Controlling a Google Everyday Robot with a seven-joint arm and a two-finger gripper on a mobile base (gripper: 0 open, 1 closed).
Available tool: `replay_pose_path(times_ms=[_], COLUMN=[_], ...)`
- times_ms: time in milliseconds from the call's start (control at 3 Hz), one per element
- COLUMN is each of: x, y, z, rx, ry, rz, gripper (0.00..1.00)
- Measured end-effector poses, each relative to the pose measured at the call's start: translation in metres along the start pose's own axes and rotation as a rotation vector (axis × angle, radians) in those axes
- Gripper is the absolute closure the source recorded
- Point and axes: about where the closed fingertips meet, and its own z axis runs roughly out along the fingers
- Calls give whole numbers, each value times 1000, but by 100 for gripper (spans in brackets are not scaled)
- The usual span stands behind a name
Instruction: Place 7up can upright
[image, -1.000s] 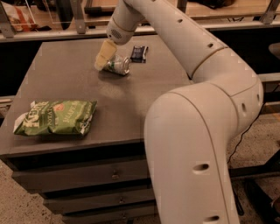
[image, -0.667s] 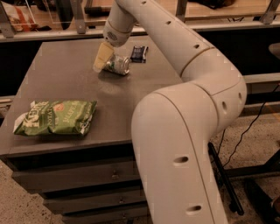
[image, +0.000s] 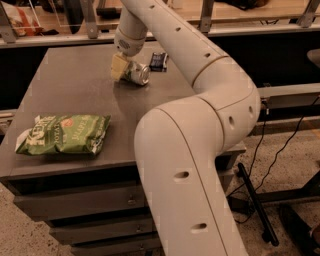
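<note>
Reaching down from above in the camera view, the robot's long white jointed arm ended in the cream-tipped two-finger gripper, which sat low over the far middle of the flat grey-brown table top. Touching it on the right was the small silver-and-green aluminium 7up can. The can lay on its side on the table, not upright. Its long axis ran roughly level across the table, from the gripper toward the right, with one round silver end turned to the right and slightly toward the camera. The gripper thus met the can at its left end, from above and from the left. Whether it was spread beside the can or clamped onto it could not be told.

Just behind the can, to the right, lay a small dark flat packet. A crumpled green crisp bag rested well apart, near the front left edge.

As a judgement, standing the can up would call for swinging that level axis to vertical and setting it down clear of the dark packet.
</note>
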Motion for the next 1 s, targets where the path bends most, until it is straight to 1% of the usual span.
replay_pose_path(times_ms=[333,667,1000], x=[-1,-13,-28], y=[-2,0,18], z=[-7,-42,-98], rx=[10,3,-83], ry=[13,-88,-348], rz=[-4,-42,-111], gripper=[62,85,100])
